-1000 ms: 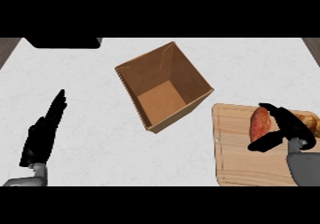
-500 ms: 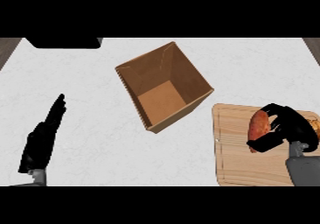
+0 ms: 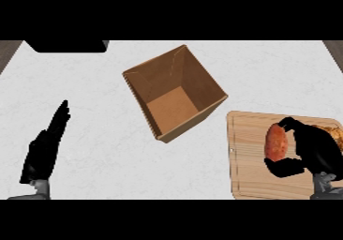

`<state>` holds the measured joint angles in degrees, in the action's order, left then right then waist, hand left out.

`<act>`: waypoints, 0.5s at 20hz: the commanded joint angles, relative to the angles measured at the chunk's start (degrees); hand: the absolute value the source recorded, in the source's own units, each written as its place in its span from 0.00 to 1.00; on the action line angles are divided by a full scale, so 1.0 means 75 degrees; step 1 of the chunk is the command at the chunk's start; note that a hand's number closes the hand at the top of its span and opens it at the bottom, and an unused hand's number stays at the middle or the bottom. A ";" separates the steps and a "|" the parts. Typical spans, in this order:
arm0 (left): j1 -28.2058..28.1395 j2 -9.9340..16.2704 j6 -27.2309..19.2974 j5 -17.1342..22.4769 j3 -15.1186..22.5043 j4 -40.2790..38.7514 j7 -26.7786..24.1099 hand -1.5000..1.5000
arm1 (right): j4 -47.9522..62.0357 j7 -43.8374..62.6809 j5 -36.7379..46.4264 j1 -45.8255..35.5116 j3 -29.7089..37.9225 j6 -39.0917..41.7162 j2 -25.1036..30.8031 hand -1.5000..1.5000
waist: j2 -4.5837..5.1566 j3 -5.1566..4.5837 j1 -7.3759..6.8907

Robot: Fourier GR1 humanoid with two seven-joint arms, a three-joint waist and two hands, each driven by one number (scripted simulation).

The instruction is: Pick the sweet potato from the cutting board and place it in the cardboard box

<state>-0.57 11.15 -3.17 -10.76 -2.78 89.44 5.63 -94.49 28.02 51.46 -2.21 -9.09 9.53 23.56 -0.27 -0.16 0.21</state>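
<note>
My right hand [image 3: 314, 152] curls round the sweet potato [image 3: 275, 143] on the cutting board [image 3: 254, 178]. The cardboard box [image 3: 175, 91] sits apart; my left hand [image 3: 43, 150] rests, fingers straight

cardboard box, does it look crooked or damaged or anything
The cardboard box sits open and skewed, one corner pointing toward the cutting board, but looks undamaged and holds nothing. Nothing has spilled. The right hand curls round the sweet potato on the board.
</note>
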 commanded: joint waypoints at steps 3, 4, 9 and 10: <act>-0.0132 -0.0125 -0.0010 -0.0170 0.0141 0.0129 -0.0047 0.50 | -0.1938 0.0025 0.0631 0.0933 -0.0126 0.0260 0.0559 1.00 | 0.0010 0.0019 0.0031; 0.0154 -0.0163 -0.0077 -0.0106 -0.0015 -0.0202 0.0032 0.50 | -0.2208 0.0470 0.0780 0.0717 -0.0108 0.0478 0.0430 1.00 | 0.0018 0.0017 0.0028; -0.0332 -0.0131 0.0057 -0.0078 -0.0019 0.0101 -0.0263 0.50 | -0.3578 0.0179 -0.0250 0.0844 0.0658 0.0972 0.0445 1.00 | 0.0008 0.0017 0.0031; -0.0404 -0.0102 0.0187 0.0091 -0.0052 0.0346 -0.0117 0.50 | -0.3348 -0.0290 -0.0376 0.0769 0.0662 0.0435 0.0269 1.00 | 0.0007 0.0022 0.0001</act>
<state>-2.15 10.26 -2.75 -11.13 -2.90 89.98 4.31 -113.98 28.53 52.88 3.57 -6.74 12.76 25.78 -0.17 -0.03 0.32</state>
